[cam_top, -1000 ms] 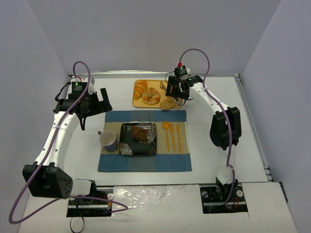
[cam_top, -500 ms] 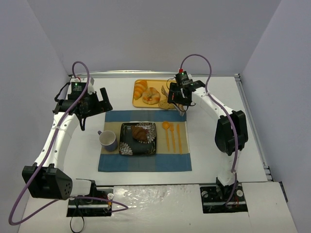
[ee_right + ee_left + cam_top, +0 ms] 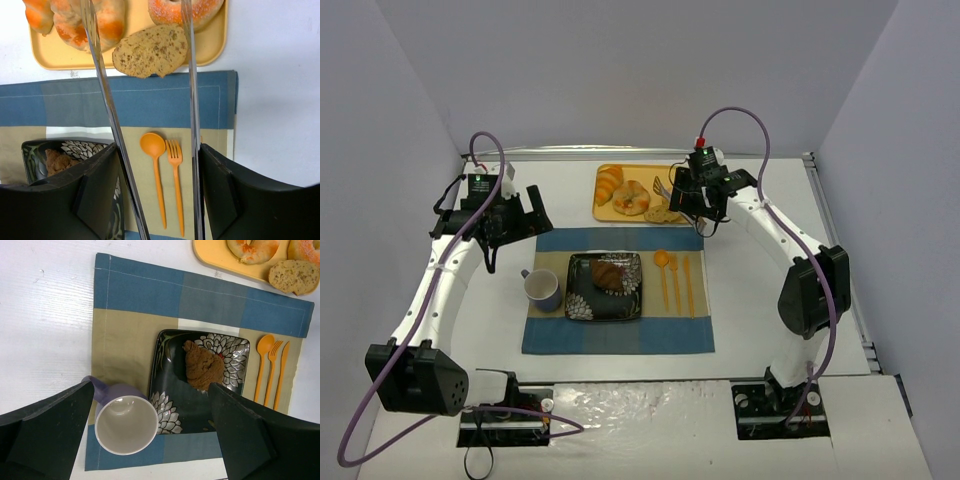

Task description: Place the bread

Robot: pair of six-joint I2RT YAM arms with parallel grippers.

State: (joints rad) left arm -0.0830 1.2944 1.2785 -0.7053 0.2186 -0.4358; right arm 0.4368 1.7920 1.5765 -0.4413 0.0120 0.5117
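Top external view: a yellow rectangular plastic tray (image 3: 630, 170) is seen at the 12 o'clock edge of a blue-and-beige checked cloth placemat (image 3: 620, 340) on the white surface (image 3: 760, 330). A croissant (image 3: 609, 183) and a sugared ring doughnut (image 3: 632, 197) are held on the tray. The brown seeded bread slice (image 3: 665, 213) is found at the tray's 5 o'clock corner, overhanging the rim toward the placemat.

In the right wrist view, the right gripper (image 3: 157, 147) is shown with its fingers (image 3: 95, 190) pressed against the outer sides of long metal tongs (image 3: 105, 100). The bread slice (image 3: 152, 50) is framed between the two tong arms. The 3 o'clock arm is seen touching its edge and the 9 o'clock arm is just beside it. Whether the slice is lifted or resting on the tray (image 3: 50, 57) cannot be told.

On the placemat, a black square plate with white flower patterns (image 3: 585, 275) is set at the centre, with a brown pastry (image 3: 610, 273) on it. A purple mug with a white interior (image 3: 543, 290) is placed at the plate's 9 o'clock. An orange plastic spoon (image 3: 662, 262), fork (image 3: 675, 280) and knife (image 3: 688, 285) are laid at its 3 o'clock.

The left gripper (image 3: 150, 385) is held above the mug (image 3: 127, 425) and plate (image 3: 170, 355), its fingers (image 3: 55, 435) spread wide apart with nothing between them.
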